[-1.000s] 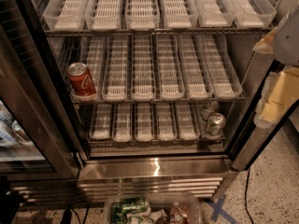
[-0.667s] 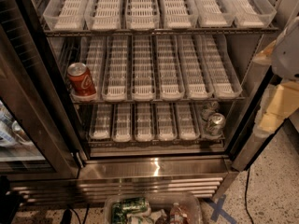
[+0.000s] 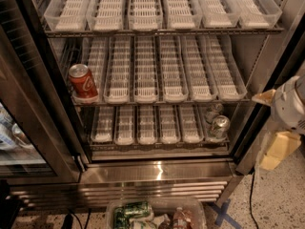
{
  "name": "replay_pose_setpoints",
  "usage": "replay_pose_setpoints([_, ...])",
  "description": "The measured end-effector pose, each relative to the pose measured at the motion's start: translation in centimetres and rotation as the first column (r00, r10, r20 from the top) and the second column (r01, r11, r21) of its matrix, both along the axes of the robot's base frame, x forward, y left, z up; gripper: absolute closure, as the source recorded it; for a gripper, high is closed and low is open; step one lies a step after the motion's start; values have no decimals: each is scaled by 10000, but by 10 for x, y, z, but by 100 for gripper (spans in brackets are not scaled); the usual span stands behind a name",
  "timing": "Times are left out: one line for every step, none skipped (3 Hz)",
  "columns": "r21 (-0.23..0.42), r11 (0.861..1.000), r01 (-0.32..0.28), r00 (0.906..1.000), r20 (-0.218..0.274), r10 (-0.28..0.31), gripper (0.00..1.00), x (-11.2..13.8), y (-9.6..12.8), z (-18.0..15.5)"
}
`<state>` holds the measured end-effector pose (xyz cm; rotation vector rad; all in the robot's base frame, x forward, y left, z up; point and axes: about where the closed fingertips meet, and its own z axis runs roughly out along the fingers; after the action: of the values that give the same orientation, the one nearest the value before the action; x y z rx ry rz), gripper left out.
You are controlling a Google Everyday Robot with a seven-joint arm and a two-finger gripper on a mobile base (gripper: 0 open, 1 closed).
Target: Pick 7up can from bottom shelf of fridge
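Observation:
The fridge (image 3: 47, 109) stands open in front of me, with wire racks of clear plastic lanes. The 7up can (image 3: 219, 126), with a silver top and dull greenish body, stands upright in the rightmost lane of the bottom shelf (image 3: 157, 144), near its front edge. My gripper (image 3: 280, 128), white and pale yellow, is at the right edge of the view, outside the fridge. It is to the right of the can at about the bottom shelf's height, and holds nothing that I can see.
A red Coca-Cola can (image 3: 82, 82) stands at the left end of the middle rack. The glass door (image 3: 21, 142) on the left is shut. Below the shelves is the shiny steel base (image 3: 152, 173). A clear bin (image 3: 157, 214) of cans and bottles sits on the floor in front.
My gripper has moved downward along the right edge, from the middle rack's height to about the bottom shelf's height. The cans have not moved.

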<state>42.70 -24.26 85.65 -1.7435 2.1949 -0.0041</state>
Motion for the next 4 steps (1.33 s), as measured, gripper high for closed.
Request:
replay_pose_setpoints([455, 9977, -508, 9983, 293, 495, 0, -2, -4, -32])
replay_pose_setpoints([455, 9977, -508, 9983, 293, 495, 0, -2, -4, -32])
replay_pose_setpoints([741, 9970, -228, 9988, 459, 195, 0, -4, -4, -45])
replay_pose_setpoints([1161, 9932, -36, 9963, 861, -65, 0, -2, -7, -84])
